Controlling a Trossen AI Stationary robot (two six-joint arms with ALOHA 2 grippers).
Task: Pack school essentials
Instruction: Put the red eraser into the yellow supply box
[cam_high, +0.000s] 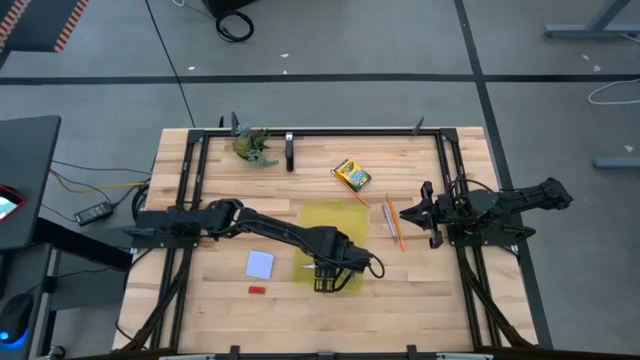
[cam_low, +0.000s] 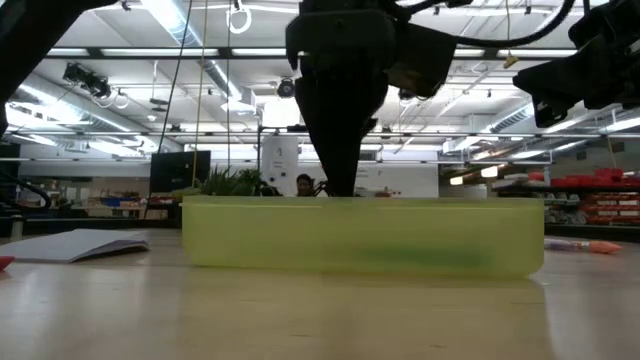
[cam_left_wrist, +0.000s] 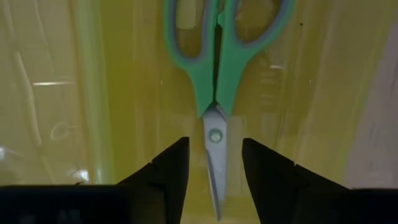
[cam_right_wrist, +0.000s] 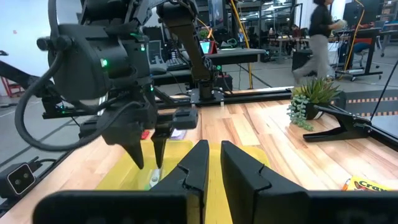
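Directly between open left tool (cam_left_wrist: 214, 163) fingers: green-handled scissors (cam_left_wrist: 219, 62) blade.

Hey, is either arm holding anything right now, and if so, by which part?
Nothing is held. The left gripper hangs open over the yellow case, jaws either side of the scissors blade without closing on it. The right gripper is empty.

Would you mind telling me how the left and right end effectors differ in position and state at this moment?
The left end effector reaches over the yellow case, while the right end effector waits beside it, near the orange pencil. The left one's fingers are spread open on either side of the blades of the green-handled scissors, which lie in the case; the right one's fingers sit nearly together, holding nothing. Both are dark and two-fingered.
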